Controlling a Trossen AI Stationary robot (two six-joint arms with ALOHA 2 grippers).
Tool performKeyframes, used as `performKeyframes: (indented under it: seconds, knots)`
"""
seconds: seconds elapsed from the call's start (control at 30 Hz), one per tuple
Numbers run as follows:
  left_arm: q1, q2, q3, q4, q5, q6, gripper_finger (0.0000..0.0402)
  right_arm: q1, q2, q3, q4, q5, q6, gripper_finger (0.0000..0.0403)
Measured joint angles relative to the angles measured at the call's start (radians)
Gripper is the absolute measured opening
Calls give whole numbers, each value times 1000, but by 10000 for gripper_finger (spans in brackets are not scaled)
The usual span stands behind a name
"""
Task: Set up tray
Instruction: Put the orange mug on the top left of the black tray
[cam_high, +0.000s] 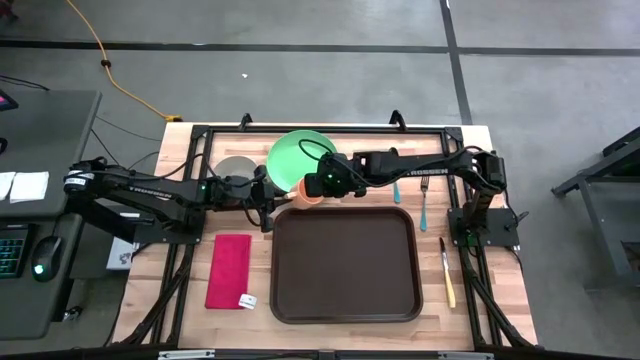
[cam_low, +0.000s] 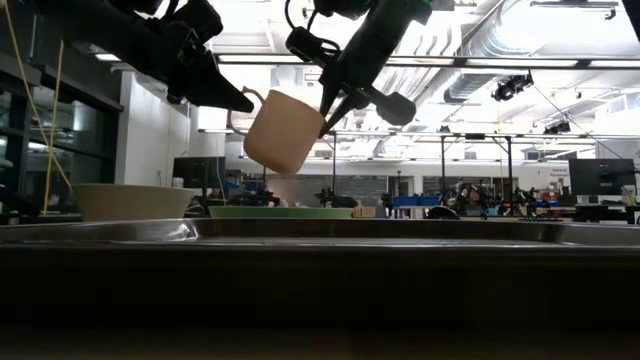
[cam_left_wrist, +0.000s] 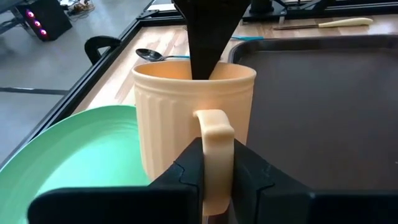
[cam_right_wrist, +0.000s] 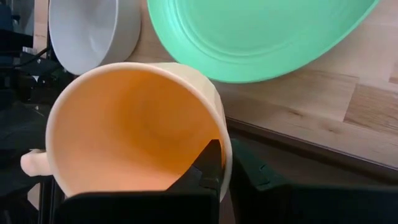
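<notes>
A cream ribbed mug (cam_low: 285, 130) hangs in the air between the green plate (cam_high: 298, 158) and the far left corner of the dark brown tray (cam_high: 345, 265). Both grippers are on it. My left gripper (cam_left_wrist: 216, 155) reaches in from the table's left and is shut on the mug's handle. My right gripper (cam_right_wrist: 227, 168) comes from the right, slanting down, and is shut on the mug's rim. The tray lies flat on the table with nothing in it. My left gripper pinches the mug's loop handle (cam_left_wrist: 214, 134) between its two fingers, one on each flat side. The fingers (cam_left_wrist: 186, 171) come nearly level from the table's left. My right gripper grips the mug's wall at the rim (cam_right_wrist: 225, 149) opposite the handle, one finger (cam_right_wrist: 208, 168) inside and one outside, slanting down from the right. The mug is lifted clear and tilted.
A grey bowl (cam_high: 237, 170) stands left of the plate. A red napkin (cam_high: 230, 270) lies left of the tray. Right of the tray lie teal-handled cutlery (cam_high: 424, 205) and a yellow-handled knife (cam_high: 447, 275). A spoon (cam_left_wrist: 152, 55) lies beyond the mug.
</notes>
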Motion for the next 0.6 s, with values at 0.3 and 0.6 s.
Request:
performKeyframes:
  seconds: [0.3,0.6]
  knots:
    - [0,0,0,-1,18,7,79,0,0,0,-3,-20,-6,0]
    - [0,0,0,-3,23,3,82,0,0,-1,7,-25,-31,1]
